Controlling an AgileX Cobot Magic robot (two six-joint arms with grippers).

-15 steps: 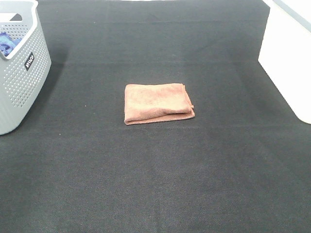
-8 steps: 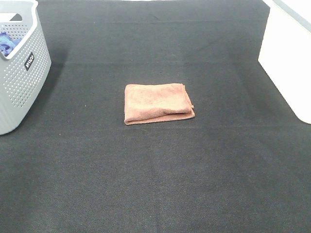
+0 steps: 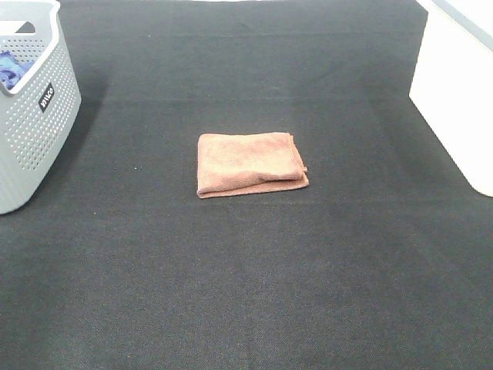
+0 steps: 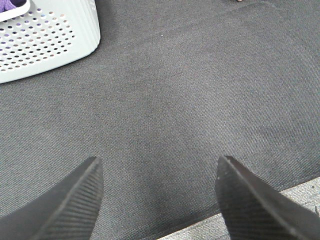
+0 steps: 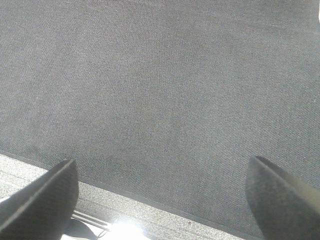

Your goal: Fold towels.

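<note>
A reddish-brown towel (image 3: 249,163) lies folded into a small rectangle in the middle of the black mat (image 3: 246,293). No gripper shows in the exterior high view. My left gripper (image 4: 157,162) is open and empty over bare mat, near the mat's edge. My right gripper (image 5: 162,162) is open and empty, also over bare mat near its edge. Only a tiny corner of the towel shows in the left wrist view, and none in the right.
A grey perforated basket (image 3: 32,116) with something blue inside stands at the far left; it also shows in the left wrist view (image 4: 45,40). A white box (image 3: 456,92) stands at the right edge.
</note>
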